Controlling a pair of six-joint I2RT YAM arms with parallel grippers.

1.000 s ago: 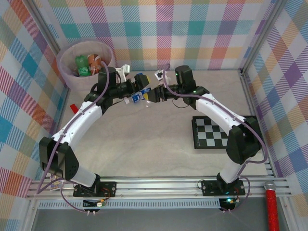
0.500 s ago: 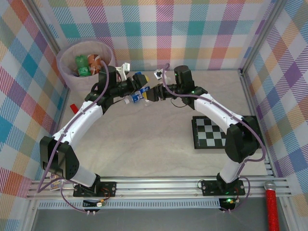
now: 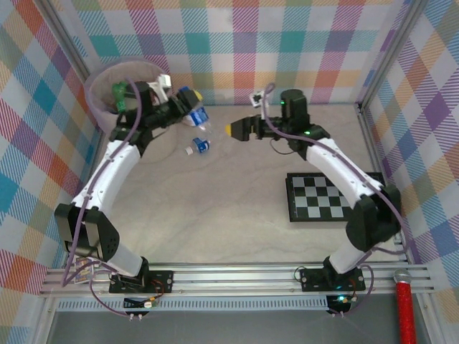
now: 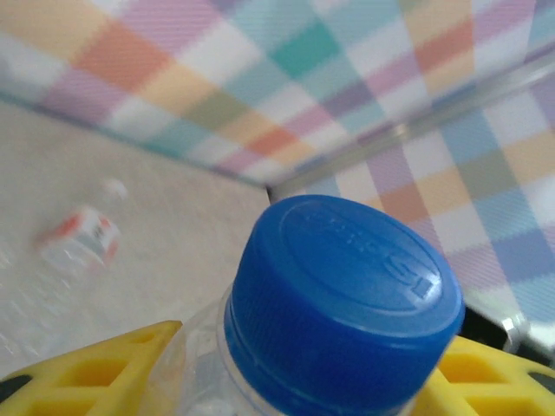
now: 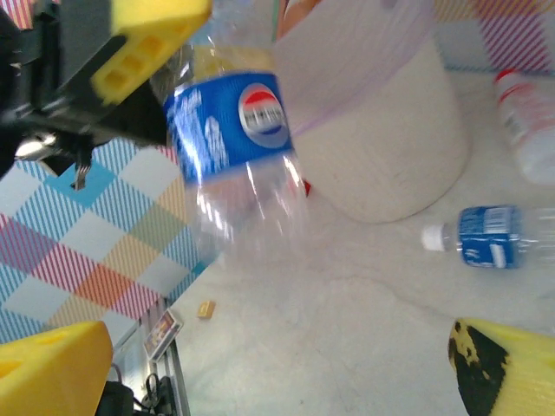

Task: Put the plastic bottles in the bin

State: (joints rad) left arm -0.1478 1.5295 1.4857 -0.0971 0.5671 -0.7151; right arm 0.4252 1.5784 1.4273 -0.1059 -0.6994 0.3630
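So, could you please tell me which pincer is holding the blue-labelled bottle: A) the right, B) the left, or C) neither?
B: the left pincer clamps the blue-labelled bottle just under its blue cap, while the right pincer stands open and empty.

Robot test cell, plaid fabric walls [image 3: 287,43], aluminium frame rails [image 3: 237,276], checkerboard [image 3: 319,199] on table [image 3: 222,208]

- Top view: bright, even light from above; shadows on the table [image 3: 237,208] are faint and soft.
- Left wrist: the cap [image 4: 347,295] is fairly sharp, the wall [image 4: 260,78] behind it blurred.
- Right wrist: the bottle [image 5: 238,165] is smeared by motion blur.
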